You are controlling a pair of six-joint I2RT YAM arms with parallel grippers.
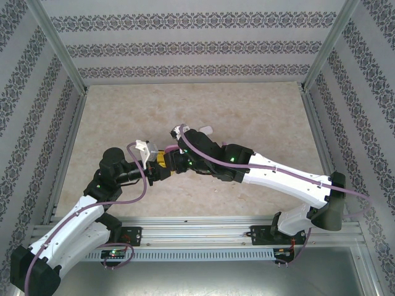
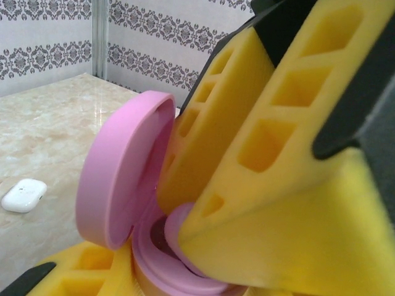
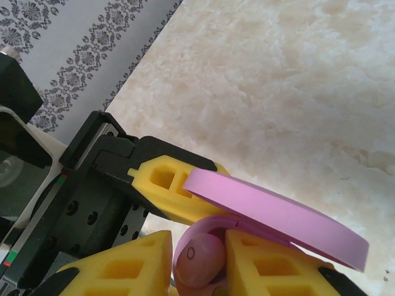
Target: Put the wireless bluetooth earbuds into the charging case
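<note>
Pink case (image 2: 120,172) open, L gripper (image 1: 162,161) clamped on it; R gripper (image 3: 197,250) open around earbud (image 3: 199,264) in its cavity.

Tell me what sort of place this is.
Probably a lab data-collection cell: marble-look tabletop boxed in by aluminium frame posts and wallpaper-patterned panels, with arms bolted to a slotted rail.

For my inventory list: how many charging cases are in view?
2. The open pink round plastic case is held in the left gripper; the closed white rounded plastic case lies apart on the beige table. More may hide under the arms.
</note>
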